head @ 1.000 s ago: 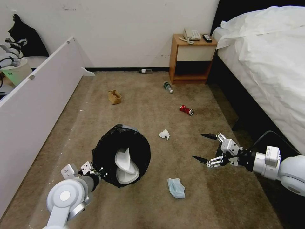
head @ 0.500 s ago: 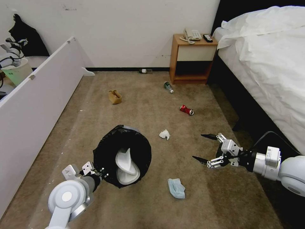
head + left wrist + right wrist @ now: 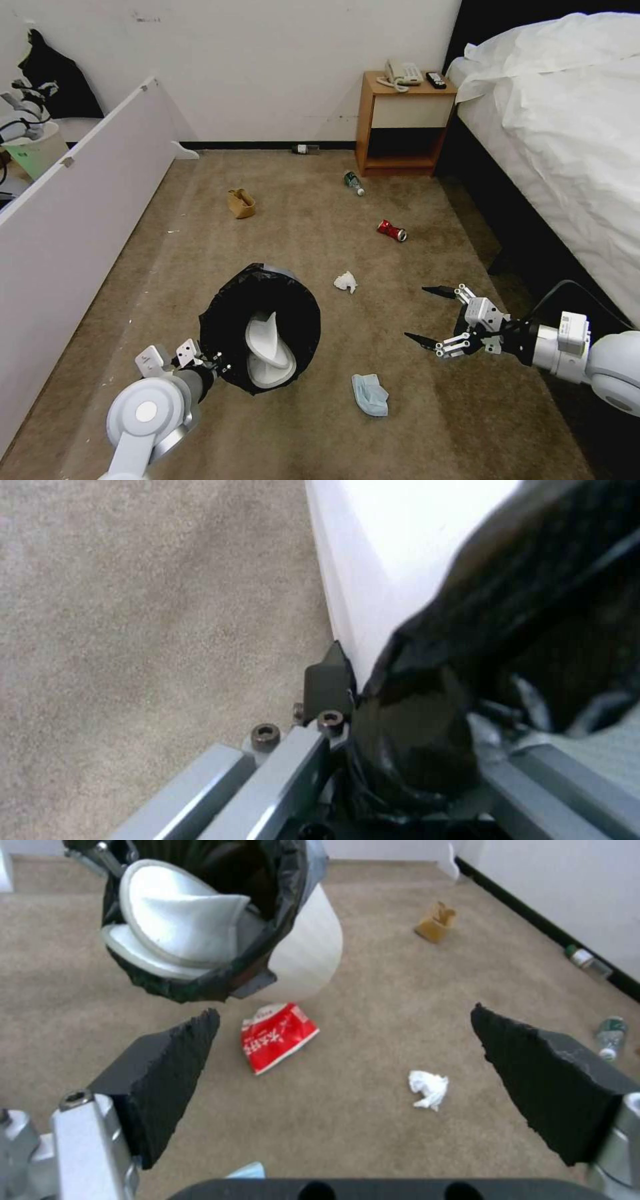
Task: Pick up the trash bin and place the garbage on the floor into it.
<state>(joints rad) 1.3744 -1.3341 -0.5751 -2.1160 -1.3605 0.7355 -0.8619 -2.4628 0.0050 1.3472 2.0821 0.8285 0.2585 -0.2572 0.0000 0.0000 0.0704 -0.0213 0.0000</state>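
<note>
Since a second ago: right claw (image 3: 430, 315) slightly lower over the floor (image 3: 300, 220); trash bin (image 3: 261, 328) shifted slightly rightward in the head view.

- Left claw (image 3: 200, 363): clamped on the bin's bag-lined rim, bin held off the carpet and tilted, mouth up and toward the camera.
- Bin contents: white slippers (image 3: 268, 350).
- Right claw: fingers spread wide, empty, above carpet between tissue (image 3: 345, 282) and face mask (image 3: 370, 394).
- Litter still on the floor: red packet (image 3: 277, 1035) beneath the bin, red can (image 3: 391, 231), green-labelled bottle (image 3: 353, 182), brown paper bag (image 3: 241, 203).
- Risk: grip bites mostly on the loose bag; slippage could drop the bin. More tilt could spill the slippers.
</note>
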